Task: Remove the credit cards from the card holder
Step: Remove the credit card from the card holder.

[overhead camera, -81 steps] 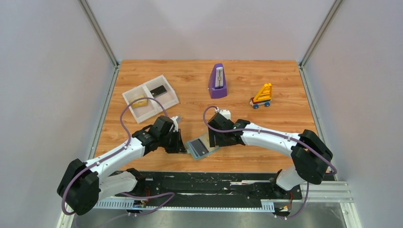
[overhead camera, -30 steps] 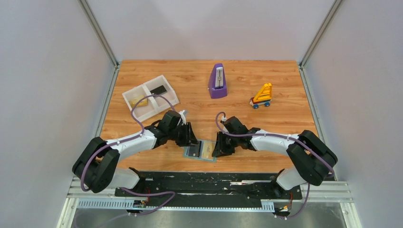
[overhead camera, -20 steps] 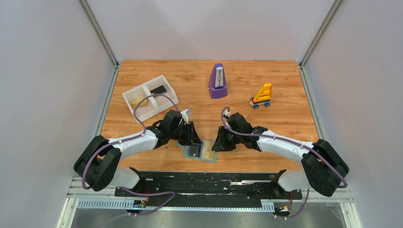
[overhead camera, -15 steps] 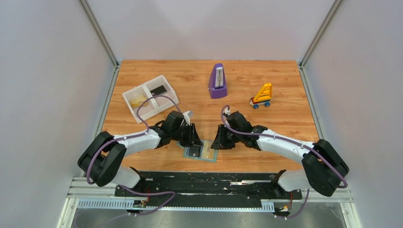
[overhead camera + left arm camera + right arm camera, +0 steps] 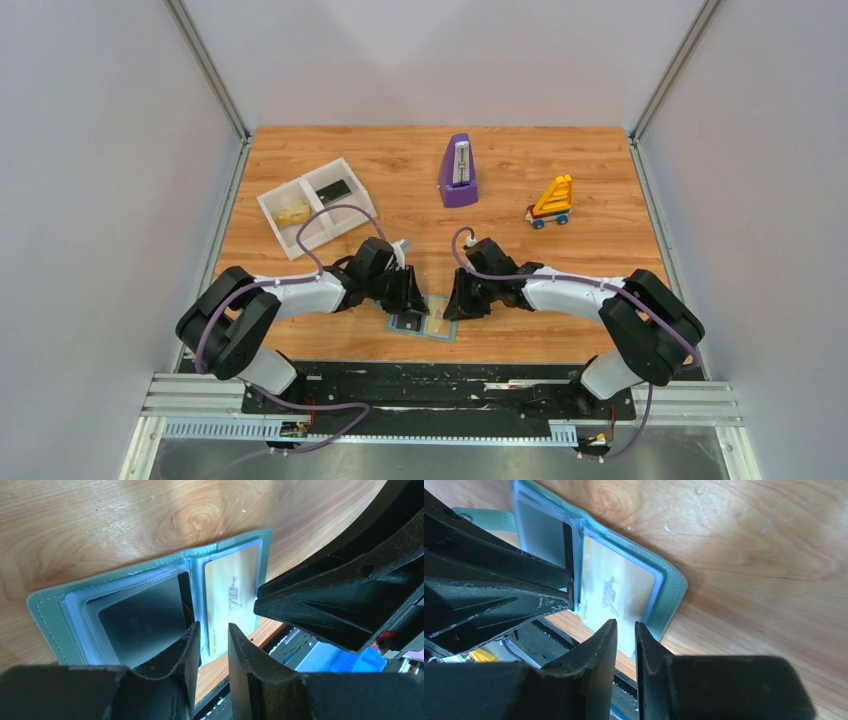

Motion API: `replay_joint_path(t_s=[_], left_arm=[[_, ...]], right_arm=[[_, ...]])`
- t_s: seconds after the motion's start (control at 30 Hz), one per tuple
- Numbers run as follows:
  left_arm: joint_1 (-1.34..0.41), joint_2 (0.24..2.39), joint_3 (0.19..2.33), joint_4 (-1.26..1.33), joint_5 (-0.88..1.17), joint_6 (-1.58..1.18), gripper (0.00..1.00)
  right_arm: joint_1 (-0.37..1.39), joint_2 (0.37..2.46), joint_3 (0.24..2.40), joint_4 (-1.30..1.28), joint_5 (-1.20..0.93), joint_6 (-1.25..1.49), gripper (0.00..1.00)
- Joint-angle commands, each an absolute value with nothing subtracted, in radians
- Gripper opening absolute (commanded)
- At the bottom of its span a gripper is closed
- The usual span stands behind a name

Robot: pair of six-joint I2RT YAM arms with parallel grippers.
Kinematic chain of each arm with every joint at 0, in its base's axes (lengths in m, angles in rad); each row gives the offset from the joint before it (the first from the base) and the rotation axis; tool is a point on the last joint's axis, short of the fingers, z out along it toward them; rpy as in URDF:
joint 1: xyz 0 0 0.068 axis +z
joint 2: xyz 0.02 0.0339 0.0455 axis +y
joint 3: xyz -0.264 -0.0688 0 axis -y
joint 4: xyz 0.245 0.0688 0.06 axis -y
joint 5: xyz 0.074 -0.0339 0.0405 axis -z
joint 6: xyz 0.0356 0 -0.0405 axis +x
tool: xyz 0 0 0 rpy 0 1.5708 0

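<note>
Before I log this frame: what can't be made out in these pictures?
- Top external: card holder partly covered by left gripper and right gripper; fingertip contact unreadable.
- Left wrist: dark card's near corner behind that gripper's fingers.
- Right wrist: gold card's near edge partly behind its fingers; print blurred.
- Top external: yellowish item and dark item in the white tray too small to identify.
</note>
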State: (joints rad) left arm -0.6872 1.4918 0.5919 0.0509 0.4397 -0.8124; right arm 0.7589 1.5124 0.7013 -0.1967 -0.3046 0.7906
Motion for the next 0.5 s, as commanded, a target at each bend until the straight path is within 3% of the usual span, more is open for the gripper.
replay_joint_path(t_s=[0.0,0.47], left_arm=[[-0.696,1.527,0.609,0.092,0.430,-0.774,0.34],[-0.699,1.551,0.570,0.188,0.469,-0.818,0.33]], right_arm=[[0.759,1.525,0.673,-0.135,-0.297,0.810,0.20],[0.759,1.521,0.615,-0.114,-0.285,0.829,0.18]])
